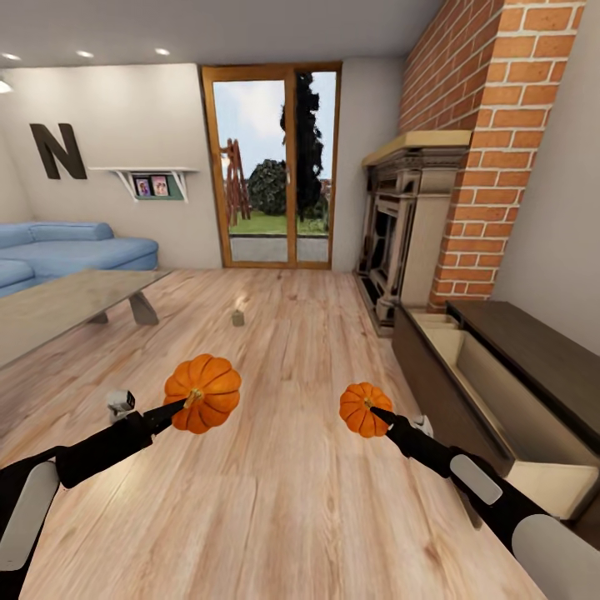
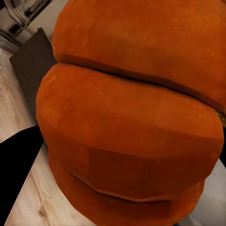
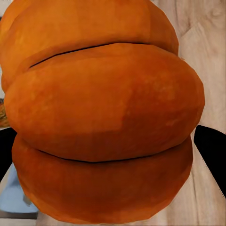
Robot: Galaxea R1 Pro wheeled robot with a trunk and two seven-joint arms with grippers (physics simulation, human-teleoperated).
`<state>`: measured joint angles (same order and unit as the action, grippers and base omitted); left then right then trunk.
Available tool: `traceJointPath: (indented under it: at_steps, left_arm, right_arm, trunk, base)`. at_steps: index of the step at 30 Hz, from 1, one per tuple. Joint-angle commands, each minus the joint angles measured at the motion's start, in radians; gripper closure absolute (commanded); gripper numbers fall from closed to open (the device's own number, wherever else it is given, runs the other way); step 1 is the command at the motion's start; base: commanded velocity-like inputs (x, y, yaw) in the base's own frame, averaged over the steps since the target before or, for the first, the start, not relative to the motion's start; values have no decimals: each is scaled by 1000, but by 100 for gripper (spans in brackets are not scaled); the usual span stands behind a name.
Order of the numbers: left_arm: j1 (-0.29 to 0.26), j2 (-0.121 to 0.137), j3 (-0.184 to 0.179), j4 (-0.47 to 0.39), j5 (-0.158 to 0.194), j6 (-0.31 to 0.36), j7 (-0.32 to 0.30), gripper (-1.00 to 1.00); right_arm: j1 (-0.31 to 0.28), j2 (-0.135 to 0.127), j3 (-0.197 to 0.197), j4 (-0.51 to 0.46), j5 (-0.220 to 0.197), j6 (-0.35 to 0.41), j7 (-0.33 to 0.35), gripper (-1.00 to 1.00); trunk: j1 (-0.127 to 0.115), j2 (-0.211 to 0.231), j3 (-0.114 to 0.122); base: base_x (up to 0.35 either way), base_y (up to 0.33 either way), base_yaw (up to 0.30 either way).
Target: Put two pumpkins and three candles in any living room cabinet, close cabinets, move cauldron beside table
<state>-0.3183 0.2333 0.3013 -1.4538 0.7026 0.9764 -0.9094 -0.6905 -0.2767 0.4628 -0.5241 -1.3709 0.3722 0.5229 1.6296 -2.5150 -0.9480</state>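
My left gripper (image 1: pixel 185 406) is shut on the bigger pumpkin (image 1: pixel 202 393), held above the plank floor; the pumpkin (image 2: pixel 132 127) looms close in the left wrist view. My right gripper (image 1: pixel 377 412) is shut on the smaller pumpkin (image 1: pixel 363 409), whose ribs (image 3: pixel 103 117) sit between dark fingers (image 3: pixel 212 153). To the right runs the dark-brown cabinet (image 1: pixel 533 354), its front panel swung out and a pale compartment (image 1: pixel 492 392) exposed. One stubby candle (image 1: pixel 238 317) stands on the floor ahead. The grey-green table (image 1: pixel 67 304) is at the left. The cauldron is out of view.
A red-brick fireplace (image 1: pixel 417 225) stands beyond the cabinet on the right. The blue sofa (image 1: pixel 67 250) sits behind the table at the far left. A glazed wooden door (image 1: pixel 275 167) closes the far wall. Open plank floor (image 1: pixel 292 500) lies between both arms.
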Motion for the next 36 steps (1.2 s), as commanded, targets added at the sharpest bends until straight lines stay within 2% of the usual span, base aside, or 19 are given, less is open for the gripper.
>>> traceJointPath:
  at_steps: [1,36]
  left_arm:
    - [-1,0,1,0,11,8,-3,100]
    - [-1,0,2,0,12,8,-3,100]
  right_arm:
    - [-1,-1,4,-1,-14,4,2,100]
    - [-1,-1,4,-2,-14,4,2,100]
  trunk:
    - [0,0,-1]
    - [0,0,-1]
  base:
    - [336,0,0]
    - [336,18,0]
